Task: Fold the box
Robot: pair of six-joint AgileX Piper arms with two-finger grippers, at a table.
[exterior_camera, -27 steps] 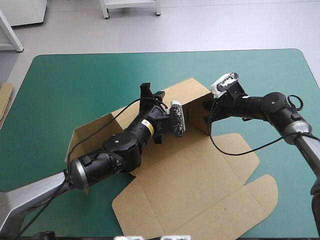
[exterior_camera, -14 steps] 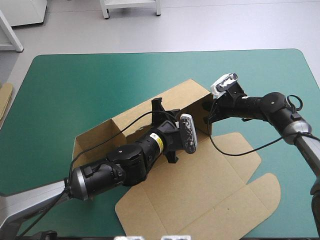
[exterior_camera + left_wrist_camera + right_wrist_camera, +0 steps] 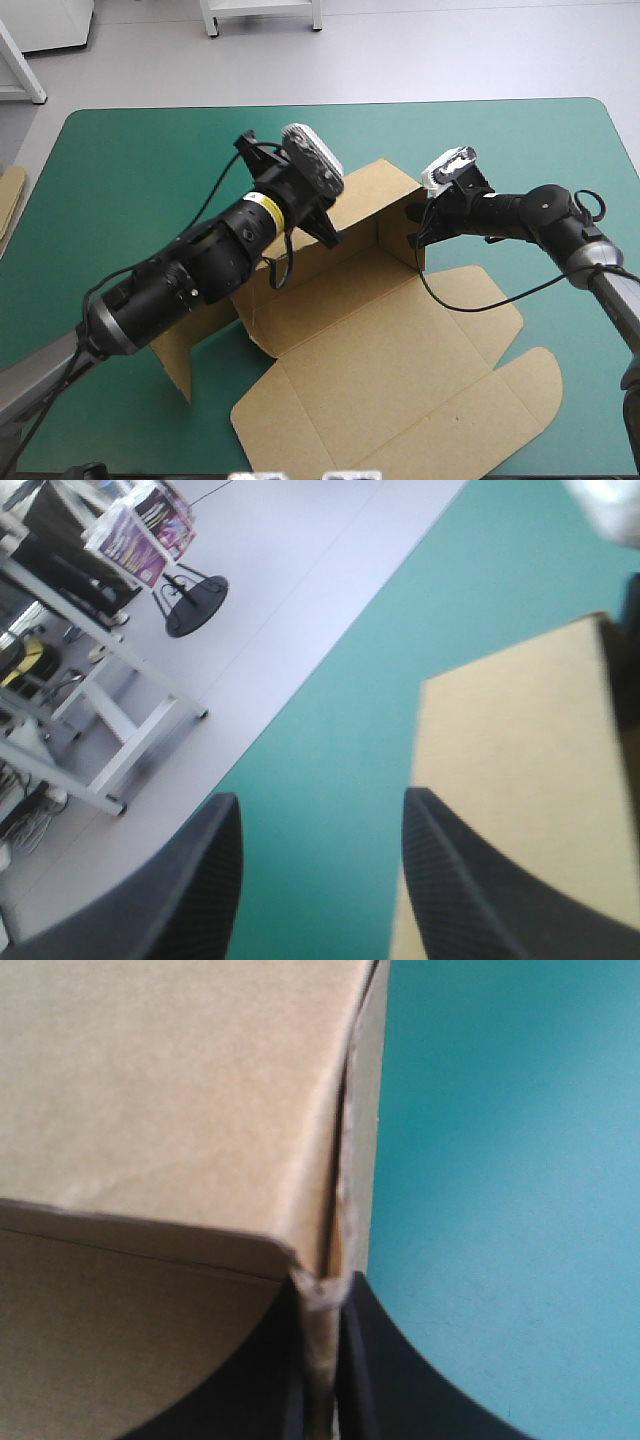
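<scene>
Near the box (image 3: 400, 340), left pincer (image 3: 320, 805) hovers.

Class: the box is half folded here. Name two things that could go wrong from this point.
1. The right gripper pinches only a corner edge of the box; the board may slip out or crease.
2. The left gripper is open, clear of the far wall, so that wall may sag back flat.

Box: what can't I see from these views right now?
High view: the left arm covers the box's left end.
Left wrist view: one blurred panel, cut off by the edge, beside the open left gripper.
Right wrist view: only the corner pinched by the right gripper; interior hidden.
</scene>
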